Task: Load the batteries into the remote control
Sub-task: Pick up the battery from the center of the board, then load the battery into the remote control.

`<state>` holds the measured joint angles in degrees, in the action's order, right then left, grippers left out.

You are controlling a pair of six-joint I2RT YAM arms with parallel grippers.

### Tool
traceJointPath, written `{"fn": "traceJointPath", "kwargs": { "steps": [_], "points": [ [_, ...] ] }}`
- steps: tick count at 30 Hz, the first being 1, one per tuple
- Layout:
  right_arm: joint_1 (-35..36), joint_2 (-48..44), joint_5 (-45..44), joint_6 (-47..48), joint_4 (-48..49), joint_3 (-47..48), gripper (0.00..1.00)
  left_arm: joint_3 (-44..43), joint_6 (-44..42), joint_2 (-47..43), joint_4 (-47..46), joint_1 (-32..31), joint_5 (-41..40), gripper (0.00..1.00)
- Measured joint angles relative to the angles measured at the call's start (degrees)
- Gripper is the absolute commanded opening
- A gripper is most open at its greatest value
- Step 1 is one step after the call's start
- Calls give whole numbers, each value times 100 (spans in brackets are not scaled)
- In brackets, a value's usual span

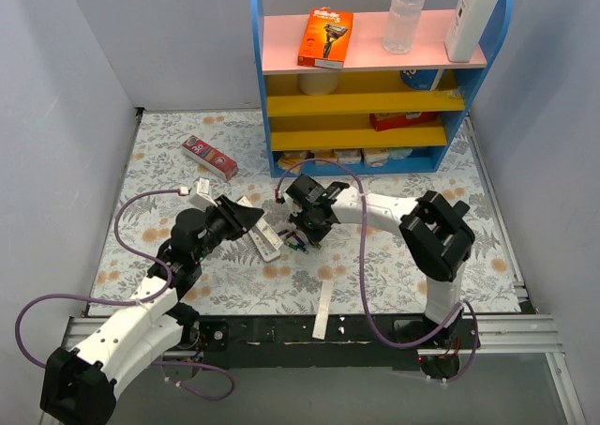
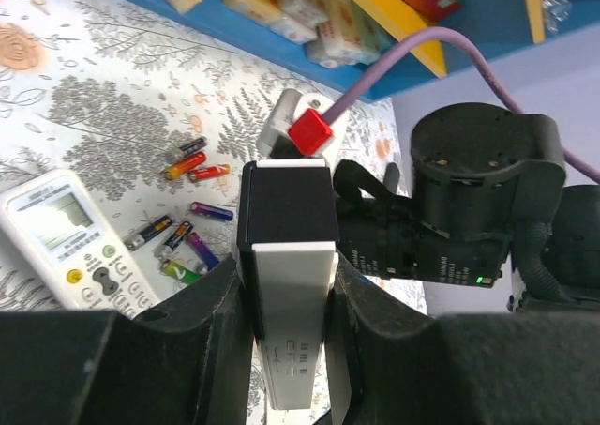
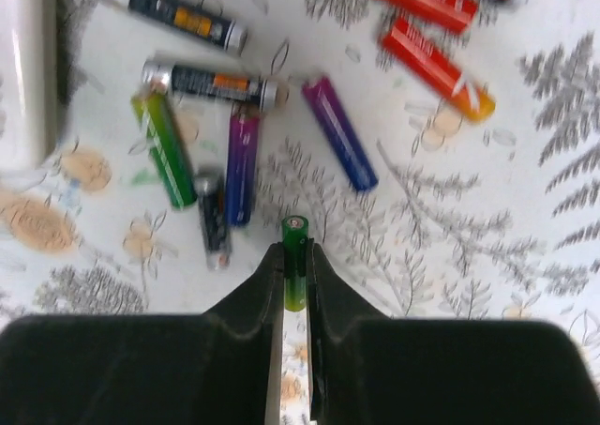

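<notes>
1. Right jaws are clenched on a green battery (image 3: 294,261), pinching its lower half. I cannot tell whether it touches the desk (image 3: 450,219).
2. Left jaws grasp a remote control (image 2: 286,256) by its long sides, and its black end points at the wrist of the right arm, close ahead.
3. Loose batteries (image 3: 234,125) lie scattered just beyond the held one: black, green, purple, blue and red, some touching each other.
4. Beside this group, a white remote with a display (image 2: 66,237) lies flat, left of the left jaws.
5. Both arms meet at the middle of the desk, with little room between them.
6. On the far side a blue shelf (image 1: 375,78) closes the way, and white walls stand left and right.
7. Open surface remains around the red box (image 1: 208,157) and right of the right arm.
8. One purple cable (image 1: 361,256) hangs beside the right arm, and a white strip (image 1: 323,310) lies near the front edge.
</notes>
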<state>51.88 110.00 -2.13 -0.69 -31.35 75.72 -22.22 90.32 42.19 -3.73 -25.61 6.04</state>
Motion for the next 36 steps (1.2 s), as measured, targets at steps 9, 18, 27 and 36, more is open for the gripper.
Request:
{"fn": "traceJointPath", "kwargs": {
  "steps": [9, 18, 27, 36],
  "points": [
    [2, -2138, 52, -588, 164, -807, 1, 389, 7, 76, -1373, 0, 798, 0],
    [264, -3965, 107, -1268, 1320, -1134, 1, 389, 50, 555, -2835, 0, 1659, 0],
    [619, -4599, 363, -1421, 2275, -1475, 1, 387, 293, 1032, -3840, -35, 1971, 0],
    [671, -4653, 404, -1408, 2435, -1751, 1, 385, 378, 1325, -4527, -278, 2015, 0]
  ]
}}
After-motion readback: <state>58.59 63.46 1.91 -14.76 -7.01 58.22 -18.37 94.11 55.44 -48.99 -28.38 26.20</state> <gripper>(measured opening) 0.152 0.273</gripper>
